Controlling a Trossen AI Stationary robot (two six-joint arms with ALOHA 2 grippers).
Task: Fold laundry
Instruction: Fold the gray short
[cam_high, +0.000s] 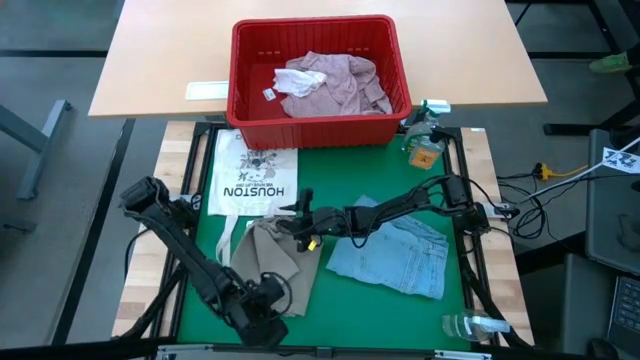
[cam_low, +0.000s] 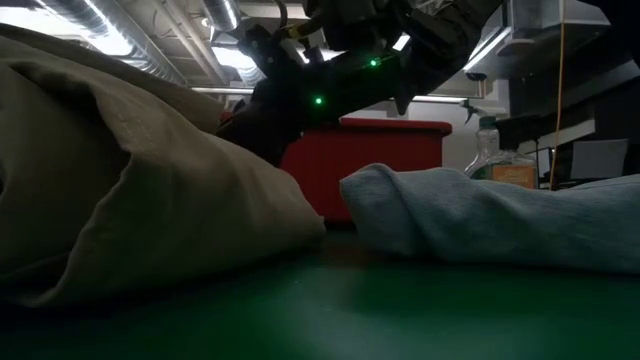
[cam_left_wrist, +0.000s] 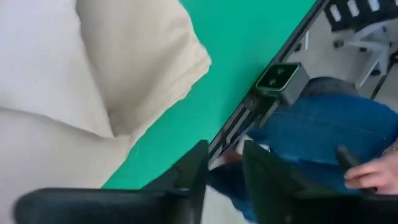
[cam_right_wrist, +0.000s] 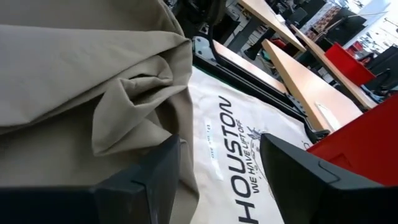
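The right gripper (cam_high: 297, 222) is hovering half open and empty over the limp, light tan cloth (cam_high: 272, 258) beside the jeans (cam_high: 400, 255), best pinched at a hem, while the left gripper (cam_left_wrist: 221, 168) is sitting part-open, holding nothing.

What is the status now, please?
Right pincer open, empty, over tan cloth. Left pincer parted, empty, at near table edge. Jeans beside the cloth. Houston tote bag lies behind.

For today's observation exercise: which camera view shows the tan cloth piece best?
The high view: it alone shows the tan cloth piece whole, beside the jeans on the green mat. The low view and both wrist views show only close-up folds of it.
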